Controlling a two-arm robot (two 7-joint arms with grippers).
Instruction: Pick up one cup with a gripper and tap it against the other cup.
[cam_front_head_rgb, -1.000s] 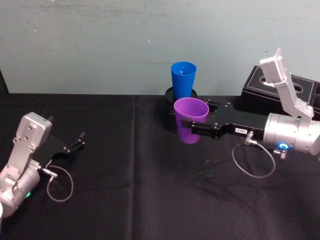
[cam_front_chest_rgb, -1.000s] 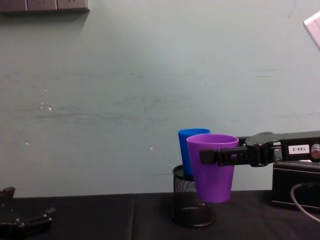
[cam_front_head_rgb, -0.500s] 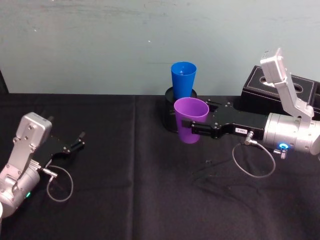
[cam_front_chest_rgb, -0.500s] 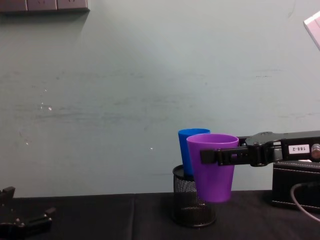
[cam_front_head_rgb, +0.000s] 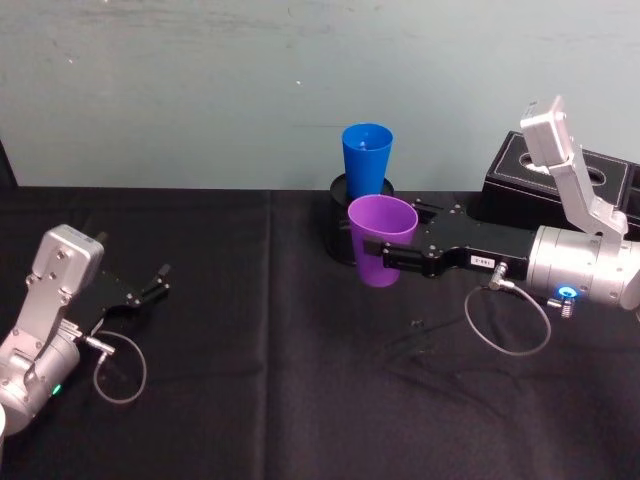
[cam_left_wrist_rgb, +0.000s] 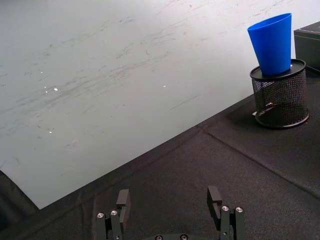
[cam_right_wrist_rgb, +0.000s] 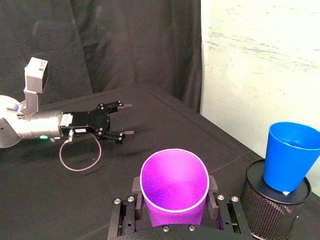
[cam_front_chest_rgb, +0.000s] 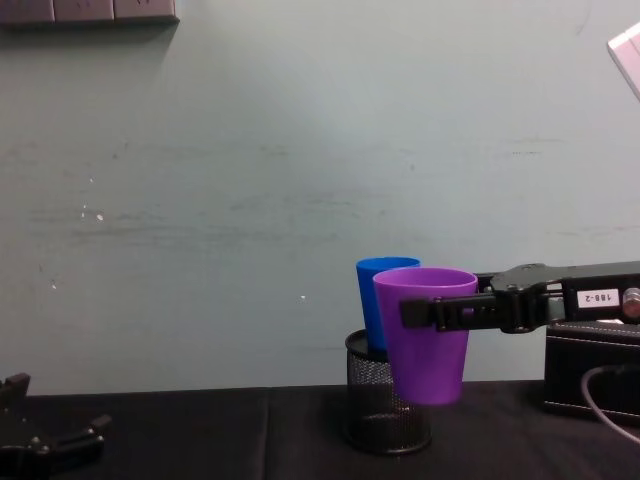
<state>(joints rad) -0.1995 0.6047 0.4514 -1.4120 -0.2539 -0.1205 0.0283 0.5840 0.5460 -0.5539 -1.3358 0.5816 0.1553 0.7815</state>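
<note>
Purple tumbler (cam_front_head_rgb: 381, 240) upright, held in the air, clamped just below rim by right gripper (cam_front_head_rgb: 392, 252). Blue tumbler (cam_front_head_rgb: 366, 160) upright on upturned black mesh holder (cam_front_head_rgb: 338, 228), just behind purple one; whether they touch, cannot tell

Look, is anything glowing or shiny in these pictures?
Head view: a blue ring light glows behind the right gripper, which holds the purple cup. Right wrist view: the cup's inside catches bright light. Chest view: the left gripper, parked low left, is nearly lost against the dark cloth.
</note>
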